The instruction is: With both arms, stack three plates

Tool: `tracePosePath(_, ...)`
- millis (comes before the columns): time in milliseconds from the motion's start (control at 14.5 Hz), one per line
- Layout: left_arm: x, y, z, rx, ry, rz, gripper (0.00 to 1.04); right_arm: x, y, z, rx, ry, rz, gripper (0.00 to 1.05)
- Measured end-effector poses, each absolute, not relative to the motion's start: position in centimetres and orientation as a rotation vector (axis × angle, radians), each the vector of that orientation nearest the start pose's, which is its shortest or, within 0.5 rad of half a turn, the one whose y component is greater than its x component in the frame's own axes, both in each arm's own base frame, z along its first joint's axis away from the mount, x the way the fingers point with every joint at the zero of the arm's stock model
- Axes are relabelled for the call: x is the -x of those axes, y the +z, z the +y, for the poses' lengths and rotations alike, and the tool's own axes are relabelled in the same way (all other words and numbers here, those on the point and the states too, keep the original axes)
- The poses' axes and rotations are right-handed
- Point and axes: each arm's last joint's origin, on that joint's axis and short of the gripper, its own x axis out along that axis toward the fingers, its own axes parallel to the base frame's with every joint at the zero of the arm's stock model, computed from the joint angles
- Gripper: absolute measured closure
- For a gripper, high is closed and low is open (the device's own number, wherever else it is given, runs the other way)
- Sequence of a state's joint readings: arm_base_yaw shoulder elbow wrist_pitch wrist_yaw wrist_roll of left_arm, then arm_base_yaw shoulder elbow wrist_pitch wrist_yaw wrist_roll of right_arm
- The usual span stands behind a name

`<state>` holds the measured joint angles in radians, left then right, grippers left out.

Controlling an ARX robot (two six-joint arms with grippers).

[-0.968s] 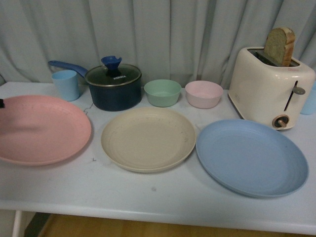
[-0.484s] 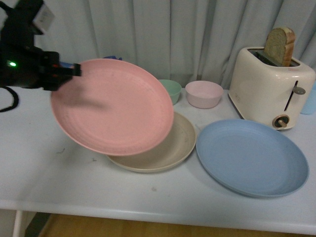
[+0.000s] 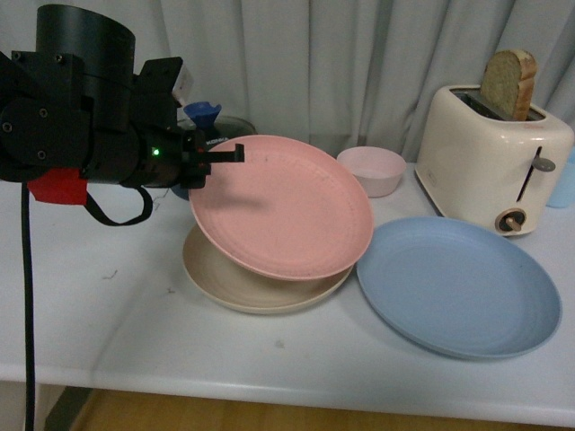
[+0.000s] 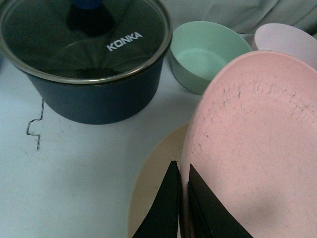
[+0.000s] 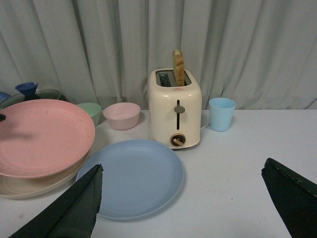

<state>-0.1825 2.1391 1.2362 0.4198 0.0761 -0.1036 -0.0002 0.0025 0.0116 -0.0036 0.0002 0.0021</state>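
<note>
The speckled pink plate (image 3: 287, 211) hangs tilted just above the beige plate (image 3: 225, 280), covering most of it. My left gripper (image 3: 220, 157) is shut on the pink plate's left rim. In the left wrist view the two black fingers (image 4: 171, 198) pinch that rim (image 4: 257, 139), with the beige plate (image 4: 153, 183) below. The light blue plate (image 3: 458, 287) lies flat on the table at the right, untouched. My right gripper (image 5: 182, 171) stands wide open near the table's front, in front of the blue plate (image 5: 133, 176), holding nothing. It looks towards the toaster.
A cream toaster (image 3: 490, 157) with a slice of bread stands at the back right, a blue cup (image 5: 221, 113) beside it. A dark pot with a glass lid (image 4: 89, 64), a green bowl (image 4: 208, 54) and a pink bowl (image 3: 370, 171) line the back.
The left arm lifted the pink plate from the table's far left and carried it right. It now hangs over the beige plate.
</note>
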Motion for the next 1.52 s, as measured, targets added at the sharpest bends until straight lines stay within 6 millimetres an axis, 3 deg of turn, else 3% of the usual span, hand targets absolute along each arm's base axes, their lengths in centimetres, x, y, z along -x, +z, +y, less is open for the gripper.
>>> tracePosePath(207, -44.3, 12.2, -6.4, 0.133, -0.157, 0.499, 1.02, -9.7, 16.7, 0.0, -0.002, 0.000, -0.006, 0.06)
tracePosePath(415, -44.5, 10.3, -5.8, 0.150, -0.125, 0.533, 1.02, -9.7, 16.7, 0.0, -0.002, 0.000, -0.006, 0.06)
tracePosePath(899, -43.7, 8.2, -7.4, 0.166, -0.155, 0.580, 1.02, -9.7, 16.7, 0.0, -0.002, 0.000, -0.006, 0.06)
tracePosePath(1176, -43.6, 7.9, -7.5, 0.194, -0.178, 0.585, 0.61, -9.7, 16.7, 0.0, -0.002, 0.000, -0.006, 0.06)
tracePosePath(1521, -43.1, 7.9, -7.6, 0.209, -0.176, 0.573, 0.42, -9.7, 16.7, 0.0, -0.002, 0.000, -0.006, 0.06)
